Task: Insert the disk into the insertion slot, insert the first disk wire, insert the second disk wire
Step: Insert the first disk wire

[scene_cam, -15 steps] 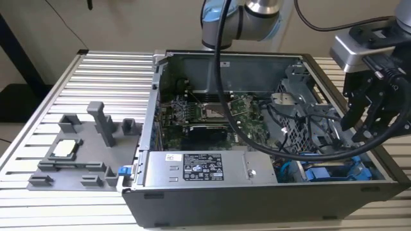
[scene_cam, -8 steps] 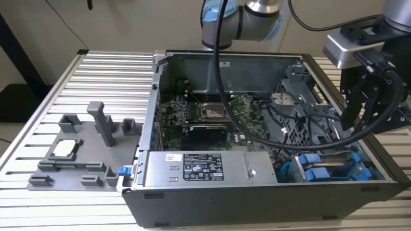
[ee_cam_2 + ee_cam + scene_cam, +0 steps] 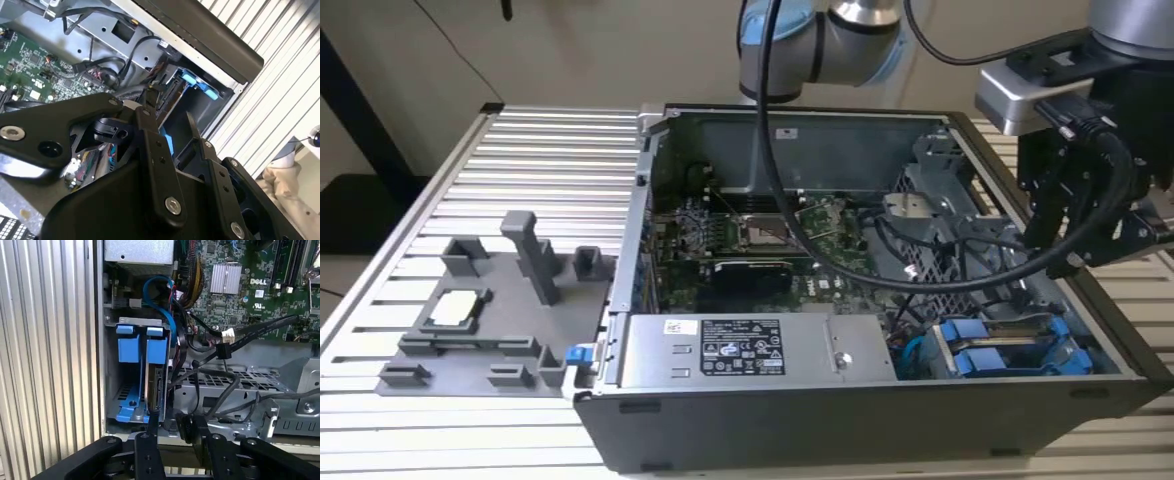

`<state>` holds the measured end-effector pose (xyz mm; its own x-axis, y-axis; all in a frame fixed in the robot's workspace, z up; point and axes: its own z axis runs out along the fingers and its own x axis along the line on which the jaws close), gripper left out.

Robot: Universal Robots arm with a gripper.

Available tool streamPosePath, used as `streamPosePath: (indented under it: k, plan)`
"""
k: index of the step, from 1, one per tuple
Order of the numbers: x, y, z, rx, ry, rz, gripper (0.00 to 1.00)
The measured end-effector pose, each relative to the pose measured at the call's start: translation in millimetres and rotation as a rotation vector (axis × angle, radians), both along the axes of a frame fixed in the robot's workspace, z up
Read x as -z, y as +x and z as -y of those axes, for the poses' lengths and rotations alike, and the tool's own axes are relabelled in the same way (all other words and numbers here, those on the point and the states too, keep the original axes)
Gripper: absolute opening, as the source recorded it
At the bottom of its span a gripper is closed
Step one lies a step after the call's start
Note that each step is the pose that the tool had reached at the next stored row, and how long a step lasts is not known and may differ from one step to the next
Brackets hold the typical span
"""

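Observation:
The insertion slot, a grey bay with bright blue rails, sits in the corner of the open computer case at the exterior view's right. In the first wrist view, the disk stands edge-on inside the bay beside a blue rail, with its connector edge facing out. My gripper hovers just outside the bay mouth, and its black fingers are apart with nothing between them. In the second wrist view the gripper points at the blue tabs. A blue wire loops above the bay. A black wire with a white plug lies loose nearby.
A perforated grey metal cage with black cables draped over it borders the bay. The silver power-supply box and the green motherboard take up the rest of the case. A grey fixture stands on the slatted table at the exterior view's left.

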<state>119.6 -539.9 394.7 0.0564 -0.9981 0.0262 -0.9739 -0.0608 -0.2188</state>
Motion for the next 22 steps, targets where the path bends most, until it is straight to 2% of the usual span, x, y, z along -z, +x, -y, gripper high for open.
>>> streamPosePath:
  k: [3,7,9,12,15,22]
  plan:
    - [0.6,-2.3,-4.1,-0.003,-0.0256,0.0174,0.41]
    - [2.0,-7.0,-8.0,-0.004,-0.0600,0.0367,0.41]
    - [3.0,-8.9,-10.5,-0.005,-0.0727,0.0474,0.41]
    - [6.5,-10.4,-12.6,-0.005,-0.0747,0.0640,0.41]
    - [10.4,-11.2,-13.2,-0.005,-0.0749,0.0750,0.41]
    - [11.5,-11.2,-13.3,-0.005,-0.0748,0.0760,0.39]
